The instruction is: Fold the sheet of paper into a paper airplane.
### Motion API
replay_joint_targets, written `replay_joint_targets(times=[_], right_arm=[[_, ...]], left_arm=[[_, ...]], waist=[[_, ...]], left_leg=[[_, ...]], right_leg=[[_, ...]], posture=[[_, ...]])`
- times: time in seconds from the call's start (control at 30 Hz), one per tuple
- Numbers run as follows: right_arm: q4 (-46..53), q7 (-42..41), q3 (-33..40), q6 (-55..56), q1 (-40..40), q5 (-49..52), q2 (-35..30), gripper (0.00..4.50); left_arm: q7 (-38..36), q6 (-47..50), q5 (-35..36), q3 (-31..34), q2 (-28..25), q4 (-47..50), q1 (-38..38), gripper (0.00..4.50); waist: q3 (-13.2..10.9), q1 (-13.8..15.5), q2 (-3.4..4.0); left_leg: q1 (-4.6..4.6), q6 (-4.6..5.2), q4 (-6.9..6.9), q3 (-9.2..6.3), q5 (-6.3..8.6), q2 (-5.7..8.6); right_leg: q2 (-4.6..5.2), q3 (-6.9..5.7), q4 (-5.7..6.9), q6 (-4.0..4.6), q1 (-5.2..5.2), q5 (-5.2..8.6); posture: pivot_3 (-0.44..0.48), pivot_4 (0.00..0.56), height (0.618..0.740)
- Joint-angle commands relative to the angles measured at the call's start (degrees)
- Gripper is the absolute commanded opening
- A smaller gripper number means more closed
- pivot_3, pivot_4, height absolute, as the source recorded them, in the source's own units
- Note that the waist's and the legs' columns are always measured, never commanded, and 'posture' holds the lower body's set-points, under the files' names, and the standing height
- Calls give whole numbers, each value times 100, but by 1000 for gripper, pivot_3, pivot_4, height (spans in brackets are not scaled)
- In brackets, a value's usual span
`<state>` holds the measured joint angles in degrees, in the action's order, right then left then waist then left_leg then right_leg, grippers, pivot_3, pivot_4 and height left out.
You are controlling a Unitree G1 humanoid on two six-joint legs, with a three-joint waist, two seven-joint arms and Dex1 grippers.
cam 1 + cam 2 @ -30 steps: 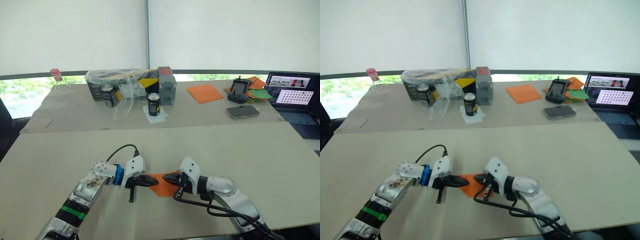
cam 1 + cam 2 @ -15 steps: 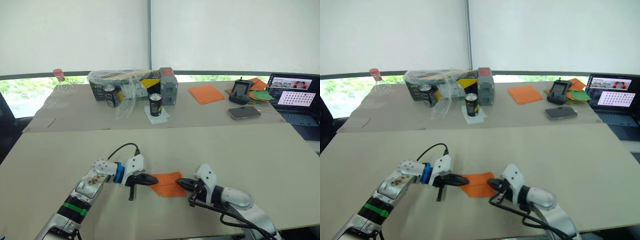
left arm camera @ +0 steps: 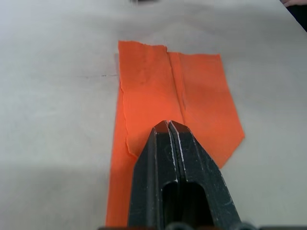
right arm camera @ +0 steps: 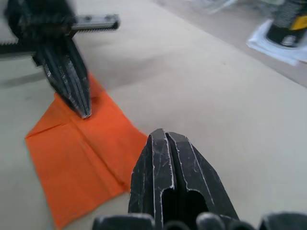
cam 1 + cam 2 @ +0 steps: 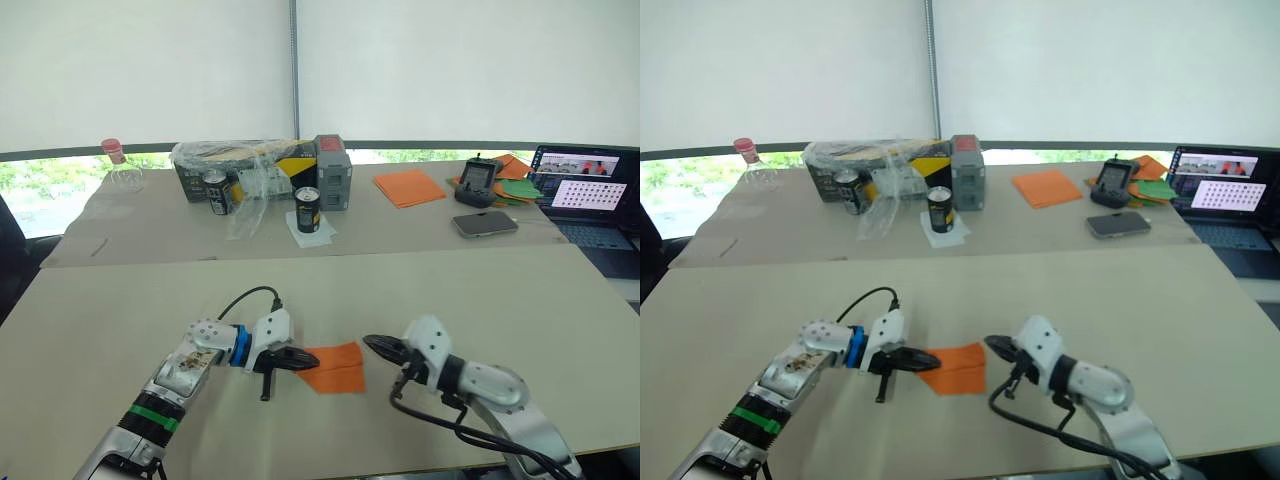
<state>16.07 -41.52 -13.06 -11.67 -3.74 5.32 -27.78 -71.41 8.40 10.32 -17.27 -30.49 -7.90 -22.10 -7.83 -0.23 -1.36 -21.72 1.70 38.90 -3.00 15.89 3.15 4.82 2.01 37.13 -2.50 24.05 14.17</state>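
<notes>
Left gripper [image 5: 303, 359]: black fingers together, tips pressing down on the pointed end of the sheet of paper [image 5: 335, 367]. Sheet: bright orange, creased, layered, flat on matte beige table [image 5: 120, 320]. Right gripper [image 5: 374, 344]: fingers together, just beside sheet, apart.

Head stereo pair: high, facing forward and down across the table [image 5: 520, 300], wide coverage to the window. Left wrist camera: close, looking along its closed fingers onto the orange paper [image 3: 192, 96]. Right wrist camera: close, low, facing the left gripper [image 4: 79, 103] (paper common to all views).
</notes>
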Motion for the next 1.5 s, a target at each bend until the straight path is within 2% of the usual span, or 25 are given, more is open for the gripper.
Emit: replay_joint_targets(times=[0.03, 0.27, 0.47, 0.73, 0.93, 1.17, 1.37, 1.5], right_arm=[[-429, 56, -308, 80, -245, -200, 236, 50], [-1028, 111, -506, 4, -385, -384, 452, 50], [-1038, 25, -421, 80, -193, -306, 360, 50], [-1023, 63, -465, 20, -193, -331, 423, 50], [-1052, 94, -468, 30, -178, -348, 422, 50], [-1145, 84, -483, 61, -248, -350, 432, 50], [-1309, 29, -435, 90, -404, -333, 415, 50], [-1417, -21, -447, 131, -498, -342, 423, 50]], left_arm=[[38, -72, -52, 13, -3, -6, -18, 0], [74, -75, -56, 48, -38, 13, -9, 0], [104, 122, 233, 229, -5, 208, 89, 0], [-28, -8, 127, -57, 214, 143, 101, 0], [-134, -633, -289, -168, -97, -457, 244, 0], [-157, -359, 74, 204, -273, -693, 373, 0], [-415, -563, 32, 223, -652, -544, 703, 0], [-276, -485, 282, 487, -575, -409, 765, 0]], waist=[[0, 2, 0], [1, -29, 0], [1, -14, 0], [2, -3, 0], [10, -4, -3], [13, -2, 1], [17, -35, 6], [17, -33, 6]], left_leg=[[-3, 0, 1, 0, 0, 1], [2, 0, 1, 1, 0, 0], [4, 0, 1, 0, 0, 1], [5, 0, 1, 1, 0, 2], [12, 0, -1, 1, 1, 2], [89, 9, -13, -6, 7, -1], [100, 9, -18, -4, 8, -2], [126, 10, -25, -4, 8, -3]], right_leg=[[1, 0, 0, 0, 2, 0], [0, 4, 1, 0, 1, 0], [1, 5, 1, 0, -3, 0], [2, 5, 0, -1, -3, -1], [2, 5, -1, -1, -7, -1], [2, -3, -24, -2, -94, 1], [2, -1, -24, -3, -97, 2], [5, 1, -31, -3, -104, 2]], posture=[[0, 150, 740], [0, 150, 740], [0, 150, 740], [0, 150, 740], [0, 150, 740], [0, 150, 740], [0, 150, 740], [0, 150, 740]])
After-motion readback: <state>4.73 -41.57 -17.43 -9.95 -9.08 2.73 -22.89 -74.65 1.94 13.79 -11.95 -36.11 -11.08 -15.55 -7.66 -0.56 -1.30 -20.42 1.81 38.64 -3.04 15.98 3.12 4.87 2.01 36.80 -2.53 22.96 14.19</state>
